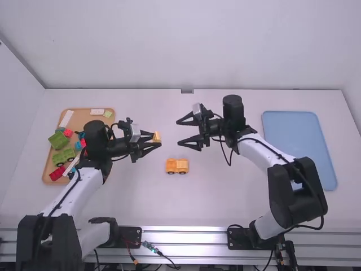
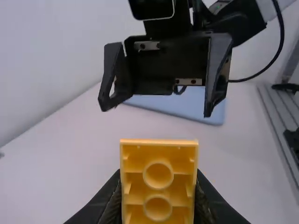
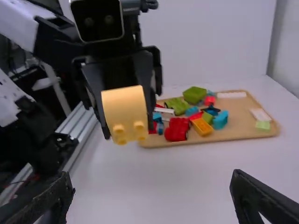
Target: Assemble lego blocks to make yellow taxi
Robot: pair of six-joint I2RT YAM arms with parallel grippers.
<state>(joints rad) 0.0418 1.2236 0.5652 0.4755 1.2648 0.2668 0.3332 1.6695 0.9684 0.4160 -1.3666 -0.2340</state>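
Observation:
My left gripper (image 1: 151,142) is raised left of the table's middle, shut on a yellow-orange block (image 1: 157,137). In the left wrist view the left gripper (image 2: 159,198) holds that block (image 2: 158,173), whose hollow side with two round tubes shows. The right wrist view shows the block (image 3: 124,111) with two studs pointing down. My right gripper (image 1: 186,131) stands open with nothing between its fingers, facing the left one across a gap; in its own wrist view the right gripper (image 3: 152,186) has its fingers wide apart. A yellow-orange wheeled car base (image 1: 177,166) sits on the table between the arms, nearer the camera.
A tan tray (image 1: 84,114) at the left holds several red, green and blue blocks, partly under the left arm; the right wrist view also shows this tray (image 3: 243,135). A light blue tray (image 1: 299,138) lies at the right, beyond the right forearm.

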